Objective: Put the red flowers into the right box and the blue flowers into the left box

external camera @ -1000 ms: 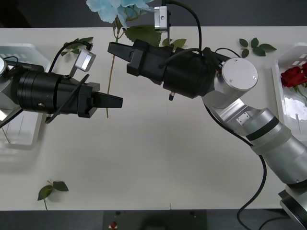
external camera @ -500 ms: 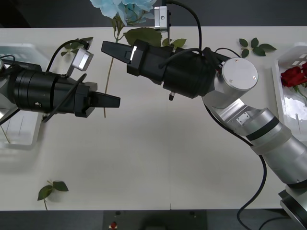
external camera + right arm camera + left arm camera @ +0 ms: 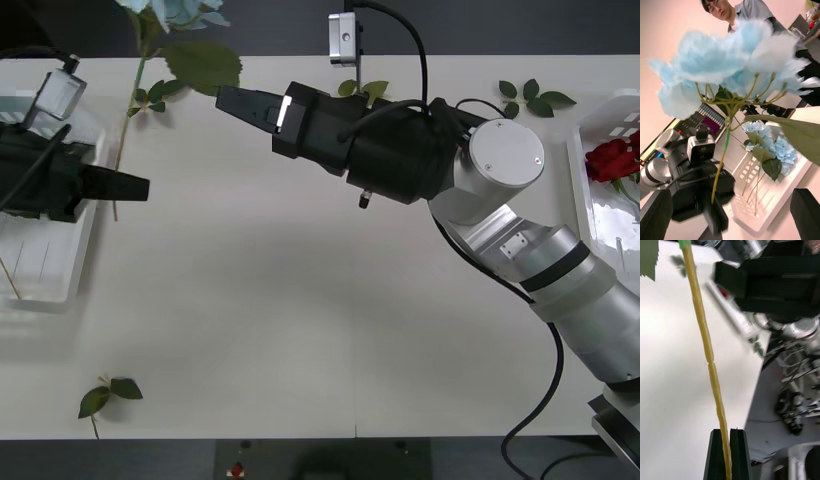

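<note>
Front view: your L gripper (image 3: 140,187) is pinching the blue flower (image 3: 180,10) stem beside the left box (image 3: 60,285); R gripper (image 3: 228,100) is hanging open w/ nothing.

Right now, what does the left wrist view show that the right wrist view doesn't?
Left wrist alone: the left tool shut on the blue flower's yellow stem, and the right tool beyond it. Right wrist alone: the blue bloom itself, and the left box already holding blue flowers. Both share that one stem, gripped by the left tool.
</note>
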Available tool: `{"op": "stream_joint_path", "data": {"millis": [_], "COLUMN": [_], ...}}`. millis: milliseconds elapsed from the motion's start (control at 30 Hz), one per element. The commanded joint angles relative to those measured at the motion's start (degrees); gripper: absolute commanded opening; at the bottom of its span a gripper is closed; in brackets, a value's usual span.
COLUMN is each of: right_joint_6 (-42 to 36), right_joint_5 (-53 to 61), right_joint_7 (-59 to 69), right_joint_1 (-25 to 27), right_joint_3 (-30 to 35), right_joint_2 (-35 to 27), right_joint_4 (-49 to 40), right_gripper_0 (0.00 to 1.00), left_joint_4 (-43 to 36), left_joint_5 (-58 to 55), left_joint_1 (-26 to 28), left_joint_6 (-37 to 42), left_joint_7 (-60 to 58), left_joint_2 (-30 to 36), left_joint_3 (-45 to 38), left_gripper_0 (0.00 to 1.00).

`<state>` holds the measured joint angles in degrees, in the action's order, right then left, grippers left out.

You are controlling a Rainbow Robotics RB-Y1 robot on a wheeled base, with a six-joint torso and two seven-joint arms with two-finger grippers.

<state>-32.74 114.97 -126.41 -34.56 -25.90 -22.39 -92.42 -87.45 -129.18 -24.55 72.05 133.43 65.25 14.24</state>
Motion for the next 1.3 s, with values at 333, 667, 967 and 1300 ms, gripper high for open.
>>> {"op": "stream_joint_path", "data": {"millis": [333,667,967,1300], "right_joint_6": [-5.14,-13.4,-13.93,-15.69], "right_joint_5": [2.98,7.37,7.81,7.9], "right_joint_7": [-5.78,-8.68,-8.77,-9.56], "right_joint_1": [-1.47,-1.12,-1.12,0.55], "right_joint_3": [2.52,2.17,2.08,0.76], "right_joint_2": [-8.55,-18.04,-18.57,-19.8], "right_joint_4": [-2.85,-2.76,-2.85,-3.2], "right_gripper_0": [0.99,1.0,1.0,1.0], "left_joint_4": [-0.62,-0.62,-0.62,-0.62], "left_joint_5": [24.16,40.5,53.25,64.5], "left_joint_1": [13.57,17.87,19.37,19.37], "left_joint_6": [8.37,4.07,-0.59,-5.34], "left_joint_7": [-2.38,-3.7,-11.78,-23.39], "left_joint_2": [4.8,5.59,7.08,7.08], "left_joint_3": [-29.1,-35.25,-34.02,-26.9], "left_gripper_0": [0.0,0.0,0.0,0.0]}}
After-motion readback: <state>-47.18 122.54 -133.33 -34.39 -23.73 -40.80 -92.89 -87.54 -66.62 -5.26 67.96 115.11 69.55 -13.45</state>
